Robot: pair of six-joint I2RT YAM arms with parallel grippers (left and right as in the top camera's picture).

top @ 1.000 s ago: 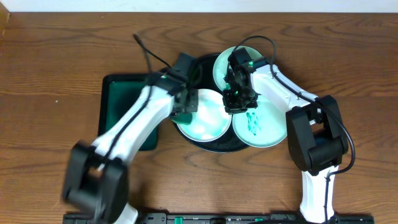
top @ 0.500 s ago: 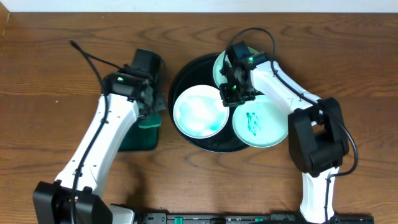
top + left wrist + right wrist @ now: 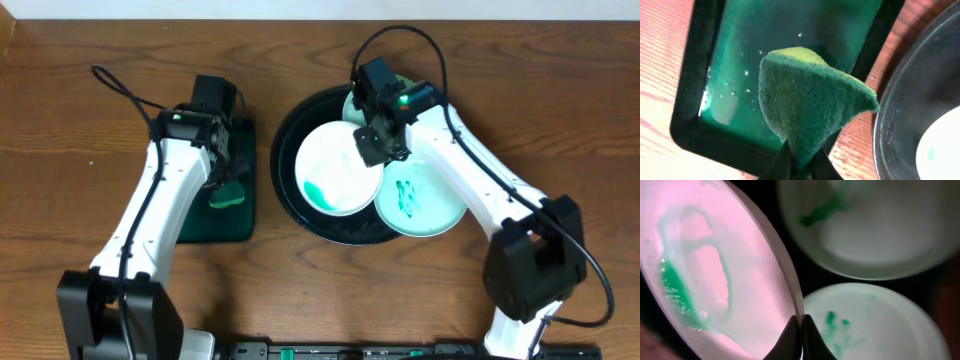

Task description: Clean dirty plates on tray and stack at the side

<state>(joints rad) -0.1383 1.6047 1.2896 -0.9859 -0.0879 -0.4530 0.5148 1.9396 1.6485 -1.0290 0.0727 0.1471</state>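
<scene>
Wiping step, I reckon; right gripper (image 3: 801, 330) pinches smeared plate (image 3: 715, 265) rim; left gripper (image 3: 799, 167) grasps sponge (image 3: 810, 105) over green tray (image 3: 790, 25), 9 o'clock of black tray (image 3: 277, 165); next I lift and turn plate (image 3: 675, 287).

Robot lab, wooden table (image 3: 60, 150), cabled arms (image 3: 160, 215)

Rough fibrous sponge (image 3: 810, 105), glossy smooth plate (image 3: 335, 170), grained wooden table (image 3: 80, 100).
</scene>
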